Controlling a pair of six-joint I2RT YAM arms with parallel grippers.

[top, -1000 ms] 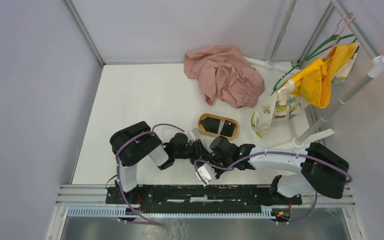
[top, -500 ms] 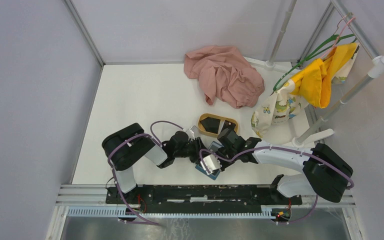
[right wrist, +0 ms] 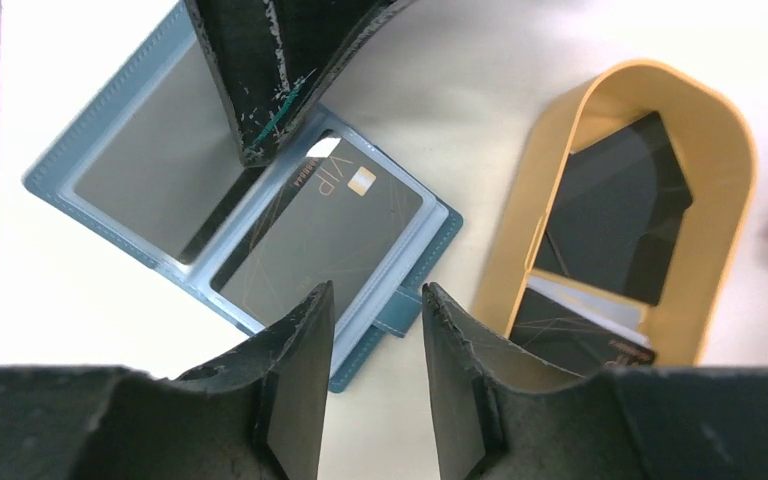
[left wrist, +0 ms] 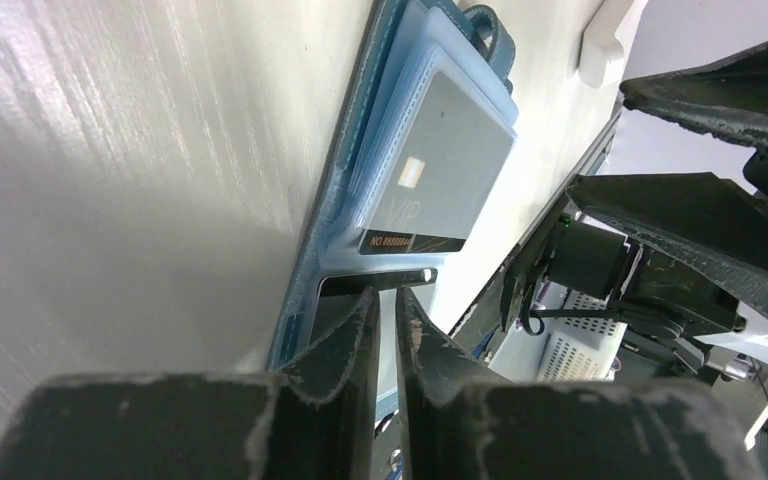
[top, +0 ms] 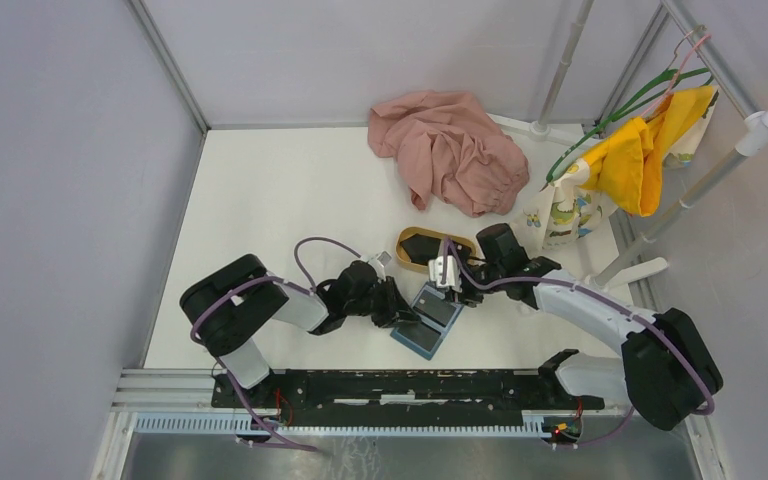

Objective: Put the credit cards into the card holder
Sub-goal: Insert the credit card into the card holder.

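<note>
The teal-blue card holder (top: pixel 427 322) lies open on the table in front of the arms. In the right wrist view, one black credit card (right wrist: pixel 315 235) marked VIP sits in its right pocket, and a dark panel fills the left pocket. My left gripper (left wrist: pixel 388 298) is shut to a thin slit, its tips over the holder's left pocket by the fold, with nothing seen between them. My right gripper (right wrist: pixel 375 300) hangs open and empty over the holder's snap tab, next to the tray. More black credit cards (right wrist: pixel 620 205) lie in the tan oval tray (right wrist: pixel 715 130).
The tray (top: pixel 402 250) stands just behind the holder. A pink cloth (top: pixel 450 150) is heaped at the back. Yellow and printed garments (top: pixel 650 150) hang on a white rack at the right, whose foot reaches near my right arm.
My right gripper has swung from the near edge back and to the right toward the tray and has opened. The holder now lies uncovered with a card in it. My left jaws have narrowed.
</note>
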